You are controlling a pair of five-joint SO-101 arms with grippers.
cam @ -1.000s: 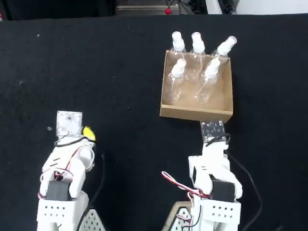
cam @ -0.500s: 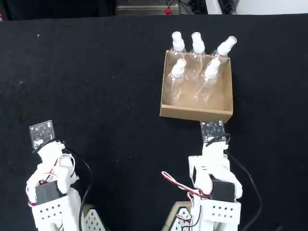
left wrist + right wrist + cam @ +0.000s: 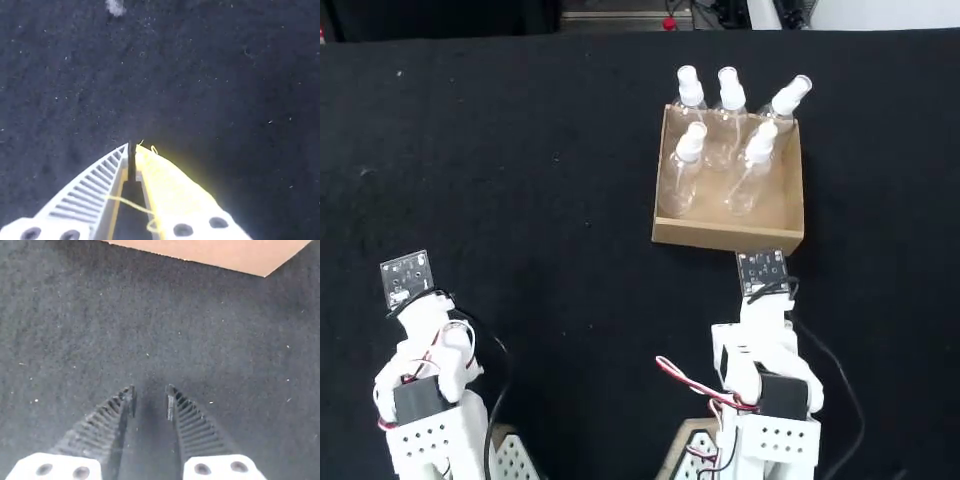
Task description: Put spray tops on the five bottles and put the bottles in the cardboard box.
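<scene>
a: cardboard box (image 3: 728, 237), right of centre on the black worktop (image 3: 520, 150). that's the high view. what's in it?

b: all five bottles (image 3: 682, 178), clear ones, each with a white spray top (image 3: 694, 135) on. two stand toward the front and three line the far wall. the far-right one leans outward over the rim.

a: and the arms?

b: both are folded at the near edge. the right arm (image 3: 765, 360) has its wrist board just short of the box's near wall. the left arm (image 3: 425, 370) is over at the near left, well apart from the box.

a: left wrist view?

b: the left pincer (image 3: 131, 148) hangs over the worktop. its white and yellow fingers are drawn together at the tips, with only a thin dark slit between them and nothing gripped. a pale speck (image 3: 116, 7) lies on the cloth farther ahead.

a: right wrist view?

b: the right pincer (image 3: 150, 392) shows a narrow gap between its ribbed fingers. nothing is held, and the black cloth shows through the gap. ahead of the tips runs the box's brown wall (image 3: 225, 252), near but not touching.
</scene>
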